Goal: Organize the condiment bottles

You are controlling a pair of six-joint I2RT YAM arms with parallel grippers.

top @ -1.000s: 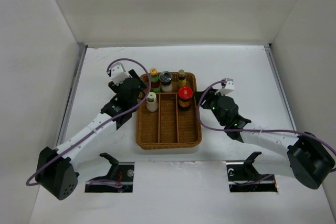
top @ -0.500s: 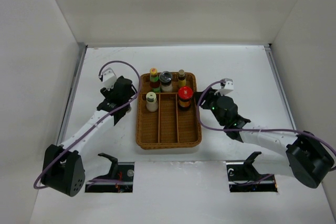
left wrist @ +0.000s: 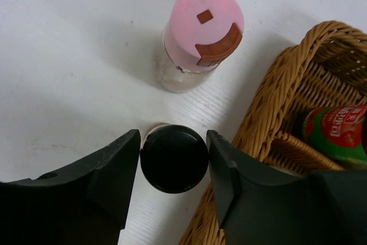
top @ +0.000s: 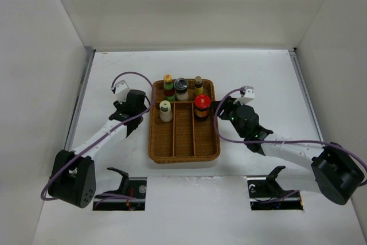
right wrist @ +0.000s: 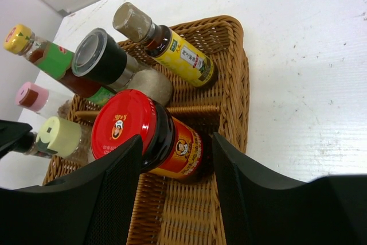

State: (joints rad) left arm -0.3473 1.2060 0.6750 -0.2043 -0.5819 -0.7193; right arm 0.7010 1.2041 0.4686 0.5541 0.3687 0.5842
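Fingers (left wrist: 112, 170) of left gripper (left wrist: 173, 137) pinching black-capped bottle (left wrist: 174, 162) beside wicker tray (left wrist: 269, 113), right gripper (right wrist: 176, 142) part open beside red-lidded jar (right wrist: 129, 121), empty.

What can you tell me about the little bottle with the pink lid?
The pink-capped bottle is small and round. Its see-through body looks like glass or plastic, with something pale inside. The flat pink cap has a small brown square mark and a curved brown tab at one edge. It stands upright on the white table, outside the wicker tray, near its corner but apart. Nothing touches it. A black-capped bottle stands close beside it.
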